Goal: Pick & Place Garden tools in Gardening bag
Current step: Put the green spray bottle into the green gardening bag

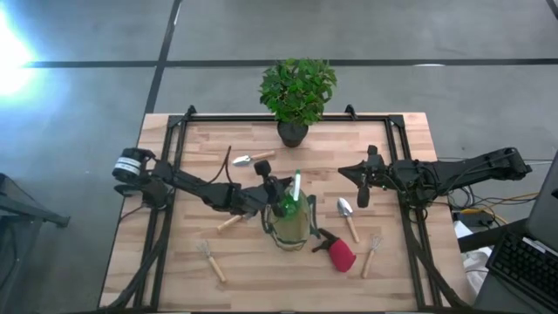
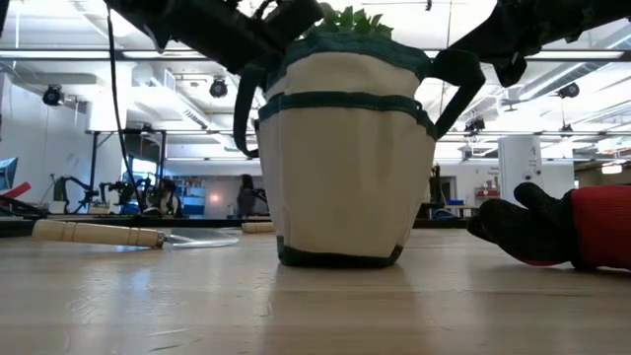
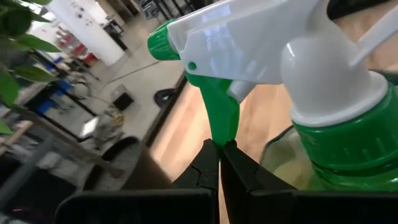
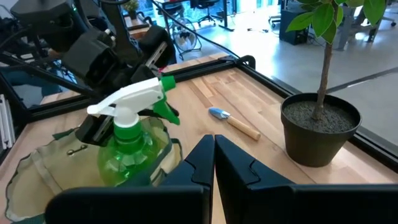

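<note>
**Spray bottle stands in the bag's mouth**

The left gripper [image 1: 272, 194] sits beside the green spray bottle [image 1: 291, 201], which stands upright in the gardening bag [image 1: 290, 228] at mid-table; whether its fingers grip cannot be told. The right gripper [image 1: 364, 183] hovers right of the bag, fingers closed on nothing. Trowels and forks lie scattered around.

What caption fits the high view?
Left gripper sits beside a green spray bottle in the gardening bag; right gripper waits.
</note>
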Action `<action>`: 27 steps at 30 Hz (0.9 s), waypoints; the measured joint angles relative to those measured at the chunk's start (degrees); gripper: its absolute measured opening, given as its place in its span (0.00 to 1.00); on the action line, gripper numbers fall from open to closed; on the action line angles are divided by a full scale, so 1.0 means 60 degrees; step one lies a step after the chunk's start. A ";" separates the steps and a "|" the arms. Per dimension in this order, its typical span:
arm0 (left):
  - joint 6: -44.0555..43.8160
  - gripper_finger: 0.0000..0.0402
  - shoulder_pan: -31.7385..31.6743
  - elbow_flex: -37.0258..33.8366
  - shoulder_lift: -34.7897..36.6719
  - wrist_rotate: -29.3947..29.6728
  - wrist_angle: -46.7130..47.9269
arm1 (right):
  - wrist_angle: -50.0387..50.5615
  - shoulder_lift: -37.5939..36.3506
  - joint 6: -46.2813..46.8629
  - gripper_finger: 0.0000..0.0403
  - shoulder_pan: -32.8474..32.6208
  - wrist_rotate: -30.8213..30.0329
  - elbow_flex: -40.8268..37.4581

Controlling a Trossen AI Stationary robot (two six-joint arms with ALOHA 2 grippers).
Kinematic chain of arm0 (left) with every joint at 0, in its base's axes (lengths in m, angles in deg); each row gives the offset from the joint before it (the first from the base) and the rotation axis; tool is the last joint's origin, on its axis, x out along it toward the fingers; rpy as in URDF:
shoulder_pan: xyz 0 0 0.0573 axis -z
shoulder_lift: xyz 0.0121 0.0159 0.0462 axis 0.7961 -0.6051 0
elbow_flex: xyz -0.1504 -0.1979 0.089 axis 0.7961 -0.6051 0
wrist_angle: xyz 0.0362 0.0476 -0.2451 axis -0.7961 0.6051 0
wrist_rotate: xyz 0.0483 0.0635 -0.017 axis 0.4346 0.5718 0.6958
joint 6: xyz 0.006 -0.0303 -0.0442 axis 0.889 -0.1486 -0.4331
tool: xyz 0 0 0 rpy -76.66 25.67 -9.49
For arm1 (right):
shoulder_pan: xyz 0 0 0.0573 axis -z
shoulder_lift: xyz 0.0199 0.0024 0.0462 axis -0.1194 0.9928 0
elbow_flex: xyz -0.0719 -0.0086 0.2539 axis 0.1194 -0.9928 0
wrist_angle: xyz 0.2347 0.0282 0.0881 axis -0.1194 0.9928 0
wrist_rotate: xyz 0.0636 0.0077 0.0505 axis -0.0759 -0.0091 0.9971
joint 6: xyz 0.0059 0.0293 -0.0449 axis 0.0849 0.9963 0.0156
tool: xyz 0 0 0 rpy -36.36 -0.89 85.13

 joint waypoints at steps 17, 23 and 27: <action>-0.1632 0.00 0.0006 -0.0022 0.0000 0.0138 0.0364 | -0.0004 0.0000 0.0000 0.02 -0.0002 0.0004 0.0000; -0.1929 0.00 -0.0004 -0.0054 -0.0124 0.0575 0.0382 | -0.0007 0.0000 -0.0004 0.02 0.0000 0.0004 0.0000; -0.1985 0.00 -0.0012 -0.0063 -0.0323 0.0594 0.0384 | -0.0011 0.0000 -0.0004 0.02 0.0000 0.0004 -0.0004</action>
